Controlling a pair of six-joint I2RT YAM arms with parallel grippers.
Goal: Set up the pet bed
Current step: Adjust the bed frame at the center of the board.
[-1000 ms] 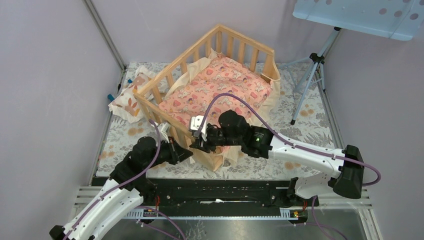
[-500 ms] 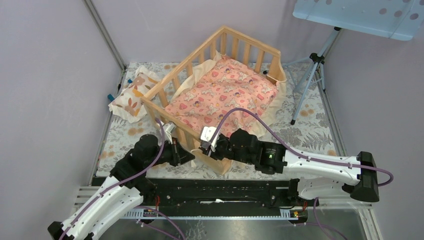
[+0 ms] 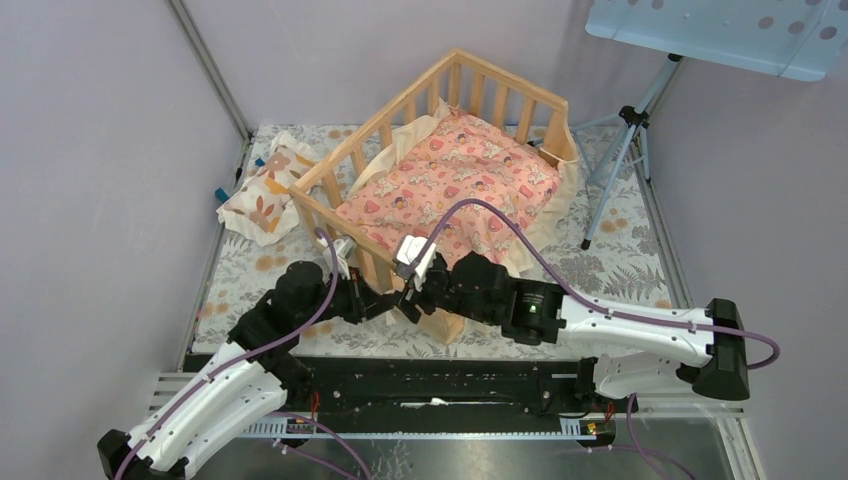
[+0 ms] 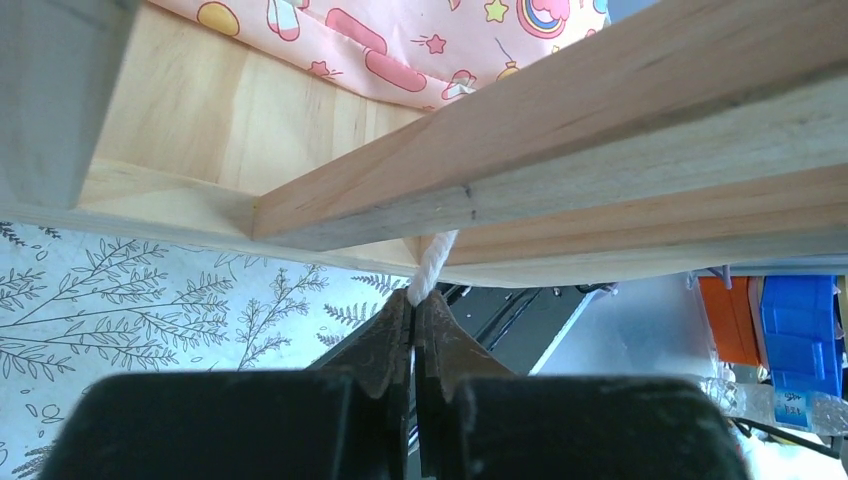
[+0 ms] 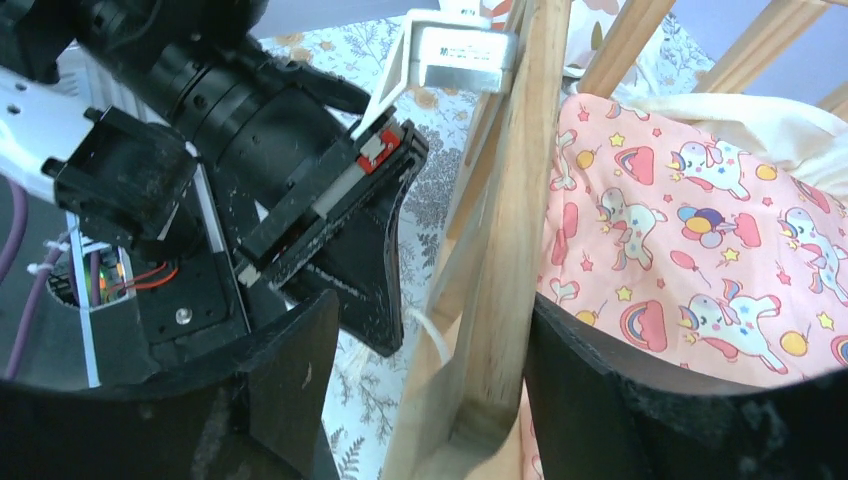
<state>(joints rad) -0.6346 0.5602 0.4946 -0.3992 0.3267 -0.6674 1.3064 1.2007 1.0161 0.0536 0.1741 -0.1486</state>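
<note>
Both arms are crowded onto the near corner of the pet bed [image 5: 505, 250], looks like a straighten-it-up moment

The bed sits slanted on the floral bench [image 3: 610, 265], pink cushion [image 3: 455, 185] already inside, little leaf-print pillow [image 3: 262, 195] lying outside by the left rail; my guess is the frame gets held low at that corner because that's where you can steer it without touching the bedding; left gripper [image 4: 412, 305] is pinched fully closed on a white cord [image 4: 432, 268] hanging from under the rail; right gripper [image 5: 450, 400] is spread wide, one finger either side of the corner upright, wood between them; I can't tell whether either finger touches it, so I'd call it straddling, not gripping.
</note>
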